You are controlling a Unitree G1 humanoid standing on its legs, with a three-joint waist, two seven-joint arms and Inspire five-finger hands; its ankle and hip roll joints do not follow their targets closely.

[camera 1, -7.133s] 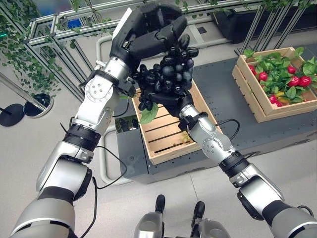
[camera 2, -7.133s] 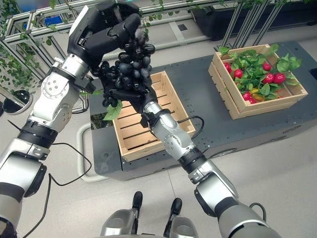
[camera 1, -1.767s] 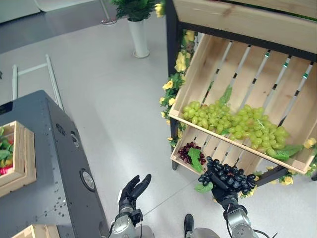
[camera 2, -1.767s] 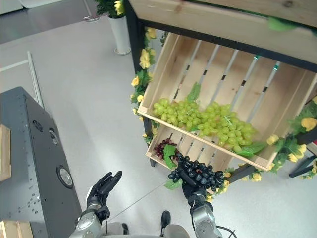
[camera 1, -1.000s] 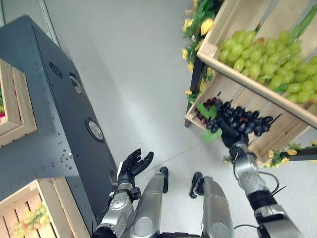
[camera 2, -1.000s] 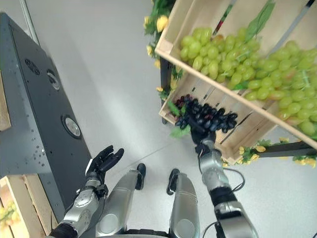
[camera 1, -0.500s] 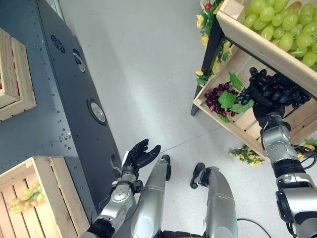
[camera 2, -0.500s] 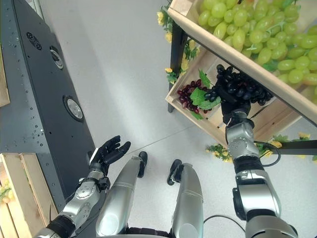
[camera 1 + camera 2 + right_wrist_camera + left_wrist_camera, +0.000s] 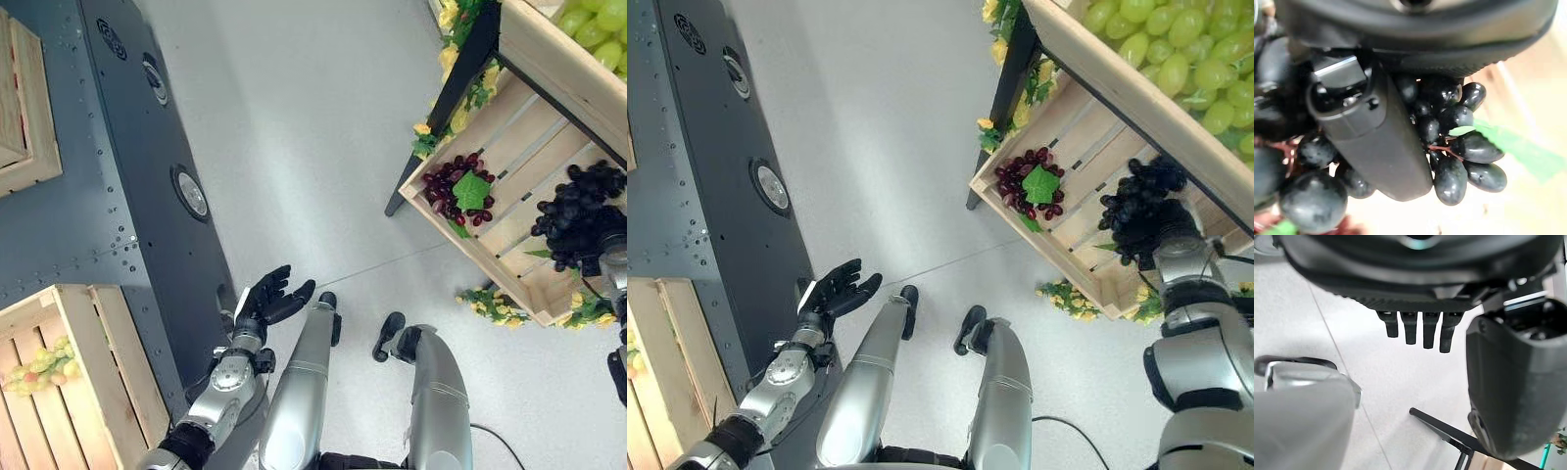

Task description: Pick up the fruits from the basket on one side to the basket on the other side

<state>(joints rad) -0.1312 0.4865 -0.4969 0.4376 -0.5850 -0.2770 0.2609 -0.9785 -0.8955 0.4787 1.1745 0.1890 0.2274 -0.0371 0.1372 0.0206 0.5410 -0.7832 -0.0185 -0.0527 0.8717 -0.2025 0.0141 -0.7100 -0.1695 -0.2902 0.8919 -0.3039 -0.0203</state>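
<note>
The right hand [image 9: 1161, 235] is clutching one bunch of black grapes [image 9: 1136, 206] over the lower slatted wooden crate [image 9: 509, 186], one red grape bunch [image 9: 453, 188] lying beside it, while the left hand [image 9: 266, 302] is hanging spread, holding nothing.

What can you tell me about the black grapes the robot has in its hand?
The black grapes are one big bunch of shiny, dark, oval berries on thin reddish stems, with a green leaf among them. They look glossy, perhaps plastic. The right hand grips the bunch, its thumb pressed across the berries. The bunch hangs over the slatted floor of the lower wooden crate, beside a bunch of red grapes lying there. Whether it touches the wood, I cannot tell.
</note>
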